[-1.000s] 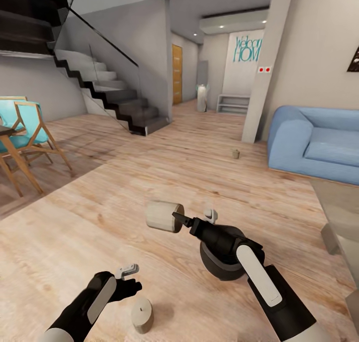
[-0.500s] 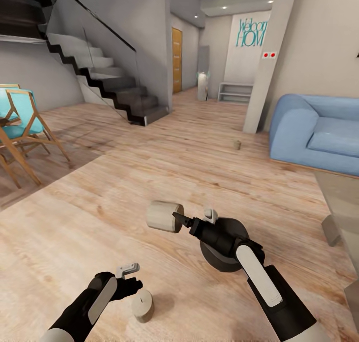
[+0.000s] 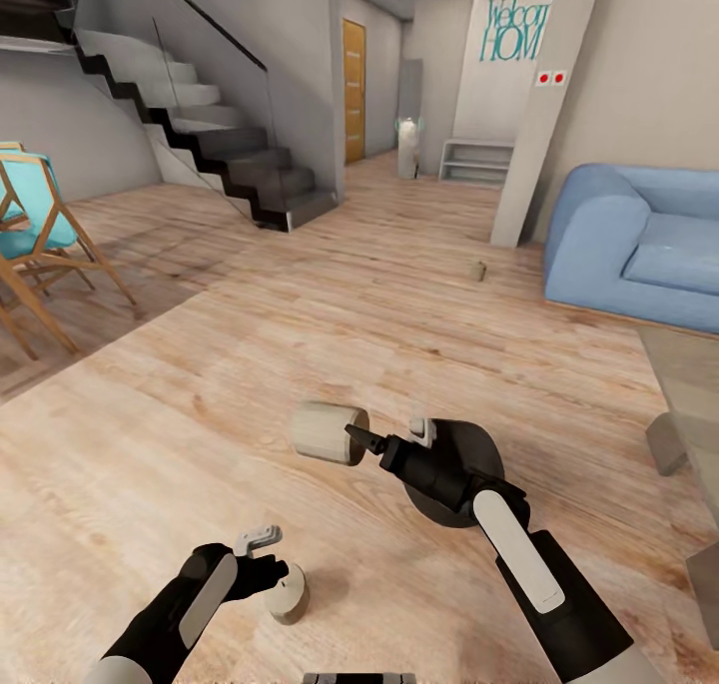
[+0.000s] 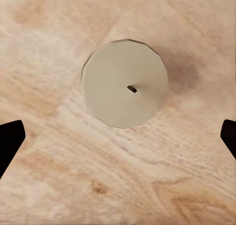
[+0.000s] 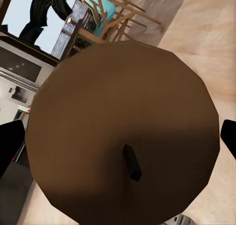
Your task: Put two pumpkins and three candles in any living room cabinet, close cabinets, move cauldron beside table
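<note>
Head view: right tool point(image 3: 352, 434) clenches a sideways candle point(image 3: 322, 431); left tool point(image 3: 262, 556), spread wide, hovers above the floor candle point(image 3: 288, 594) at six o'clock, which may topple if nudged off-centre.

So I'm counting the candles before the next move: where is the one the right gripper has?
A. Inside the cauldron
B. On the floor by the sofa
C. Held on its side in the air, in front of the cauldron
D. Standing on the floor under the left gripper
C: the right gripper is shut on the held candle, which lies sideways above the floor, ahead of the cauldron. Another candle stands under the left gripper.
</note>
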Motion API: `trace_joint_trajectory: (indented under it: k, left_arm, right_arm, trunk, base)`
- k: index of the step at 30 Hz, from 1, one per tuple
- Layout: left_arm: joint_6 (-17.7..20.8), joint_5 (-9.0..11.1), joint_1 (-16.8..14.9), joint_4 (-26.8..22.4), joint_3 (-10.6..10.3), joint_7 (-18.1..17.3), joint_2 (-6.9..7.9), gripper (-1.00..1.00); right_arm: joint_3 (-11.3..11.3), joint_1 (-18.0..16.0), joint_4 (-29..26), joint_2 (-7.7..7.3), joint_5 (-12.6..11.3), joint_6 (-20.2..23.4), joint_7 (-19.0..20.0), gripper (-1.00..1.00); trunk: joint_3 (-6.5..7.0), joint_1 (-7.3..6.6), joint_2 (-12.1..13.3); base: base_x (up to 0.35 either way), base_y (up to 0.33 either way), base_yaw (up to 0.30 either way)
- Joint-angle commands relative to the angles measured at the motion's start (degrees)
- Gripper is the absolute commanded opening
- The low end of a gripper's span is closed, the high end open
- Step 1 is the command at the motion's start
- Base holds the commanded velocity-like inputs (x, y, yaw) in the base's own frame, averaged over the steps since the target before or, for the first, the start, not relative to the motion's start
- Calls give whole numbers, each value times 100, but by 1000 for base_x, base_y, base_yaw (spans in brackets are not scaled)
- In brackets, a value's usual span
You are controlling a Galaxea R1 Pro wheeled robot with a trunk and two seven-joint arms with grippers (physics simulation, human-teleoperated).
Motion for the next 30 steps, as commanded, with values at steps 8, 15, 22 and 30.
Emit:
trace_joint_trajectory:
  k: [8, 15, 22, 30]
  left_arm:
    - [10, 60, -3, -8, -25, 53, 4, 100]
    - [9, 68, -3, -8, -29, 53, -1, 100]
    - [5, 38, -3, -8, -41, 53, -33, 100]
    - [4, -170, -3, -9, -77, 53, -124, 100]
  right_arm:
    - [3, -4, 11, -3, -41, 18, 3, -100]
    - [3, -4, 15, -3, -44, 18, 3, -100]
    - [3, -4, 15, -3, -47, 18, 3, -100]
    - [0, -4, 15, -9, -47, 18, 3, -100]
  trunk:
    - [-183, 19, -13]
    - [-338, 37, -22]
    - [-471, 53, -31]
    - [-471, 53, -31]
  base:
    - [0, 0, 0]
    - [0, 0, 0]
    - [0, 0, 0]
    - [9, 0, 0]
